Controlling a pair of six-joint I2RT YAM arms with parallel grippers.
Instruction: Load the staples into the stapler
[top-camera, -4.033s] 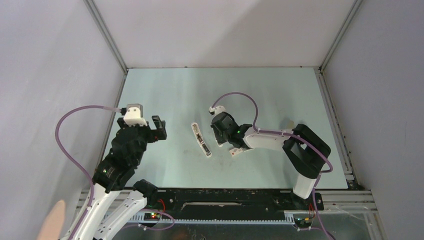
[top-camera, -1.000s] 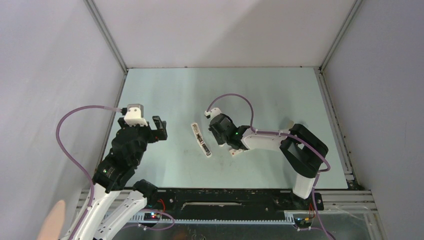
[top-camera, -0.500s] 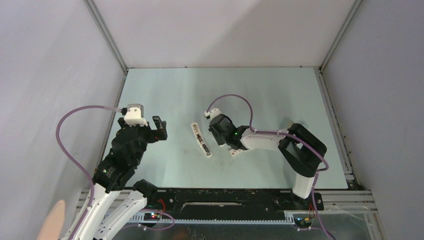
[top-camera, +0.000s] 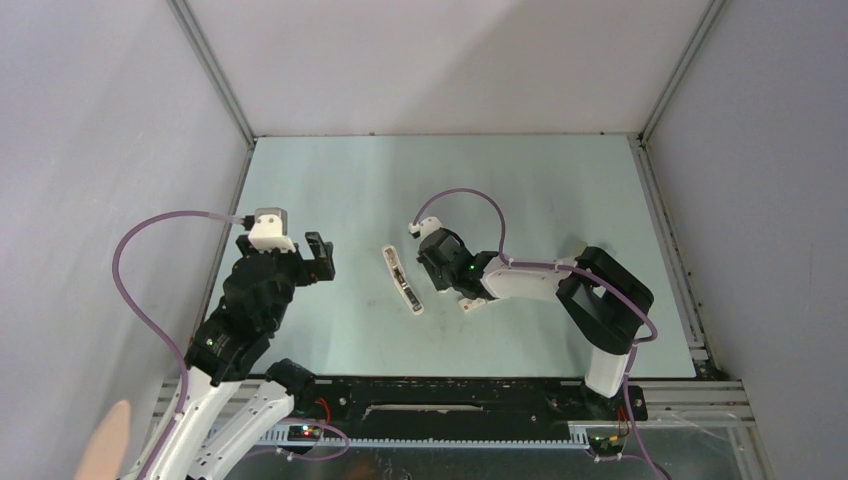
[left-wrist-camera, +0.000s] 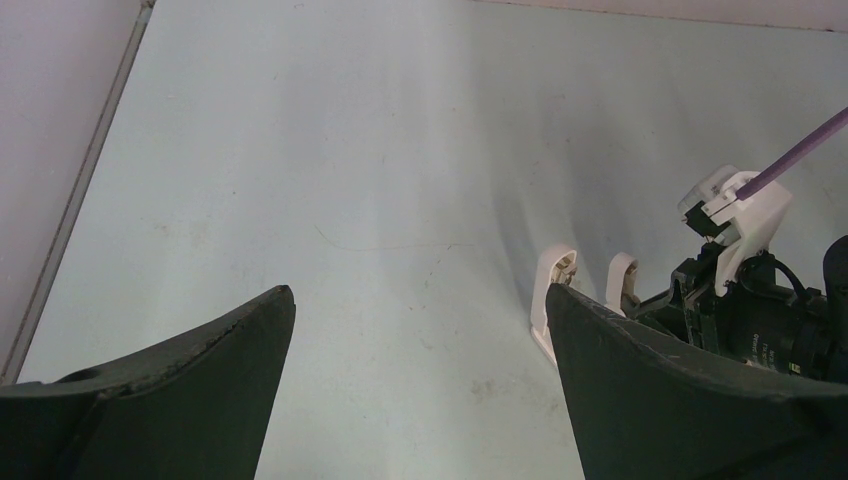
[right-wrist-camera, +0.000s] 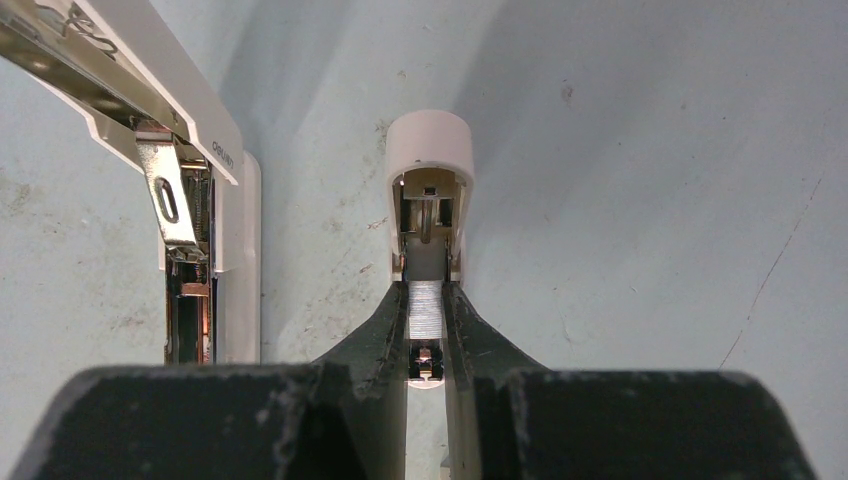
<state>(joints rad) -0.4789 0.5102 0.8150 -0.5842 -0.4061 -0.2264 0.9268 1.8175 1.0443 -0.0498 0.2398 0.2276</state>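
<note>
Two white staplers stand open at mid-table. One lies to the left, also in the right wrist view (right-wrist-camera: 190, 190). The other, with its rounded white lid raised (right-wrist-camera: 429, 148), is under my right gripper (top-camera: 438, 272). That gripper (right-wrist-camera: 427, 305) is shut on a grey strip of staples (right-wrist-camera: 427, 312) lying in the magazine channel. A tiny white box (top-camera: 468, 303) peeks out beneath the right arm. My left gripper (top-camera: 314, 260) is open and empty, left of the staplers (left-wrist-camera: 556, 290), its fingers (left-wrist-camera: 200, 350) spread wide over bare table.
The right arm's wrist and purple cable (left-wrist-camera: 745, 250) sit just right of the staplers in the left wrist view. Grey walls enclose the pale green table (top-camera: 520, 190) on three sides. A metal rail (top-camera: 450, 385) runs along the near edge.
Since four seconds ago my right gripper has turned a little. In the last second nothing visibly moved. The left arm has stayed still.
</note>
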